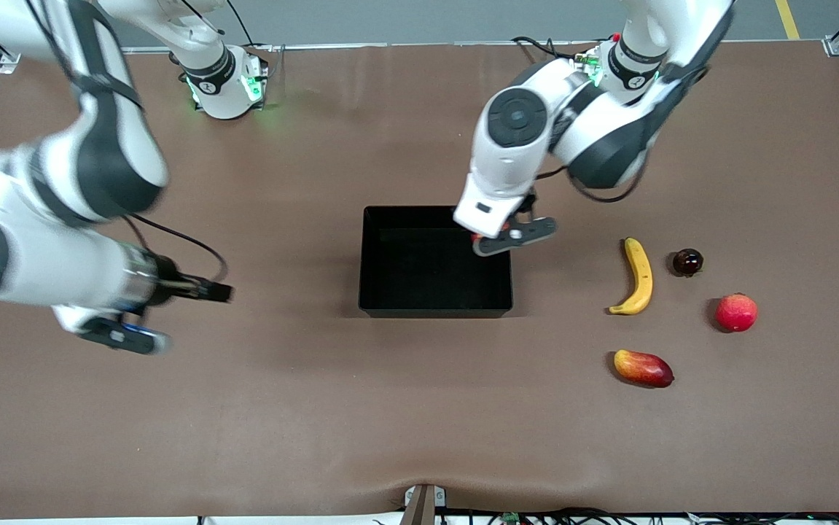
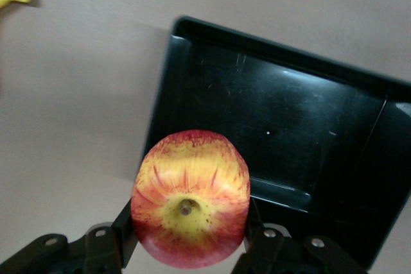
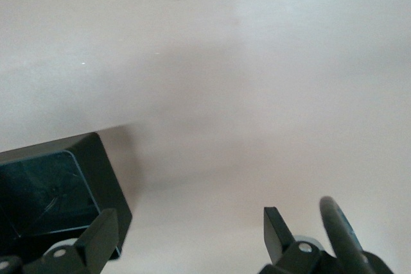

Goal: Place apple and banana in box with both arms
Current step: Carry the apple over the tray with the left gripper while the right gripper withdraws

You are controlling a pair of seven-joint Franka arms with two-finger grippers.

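The left gripper clamped the apple over the box corner, its fingertips hidden underneath; the right gripper hung with fingers apart, empty, over the table.

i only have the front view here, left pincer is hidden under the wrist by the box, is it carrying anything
Observer: Yes. The left wrist view shows the left pincer shut on the apple.
Operator: is it over the box yet
Observer: It is over the edge of the box; that view shows the apple overlapping the rim, partly still over the table.
Operator: and the right pincer, looks blurry to me
Observer: The right wrist view shows the right pincer open and holding nothing, over the table beside a corner of the box.
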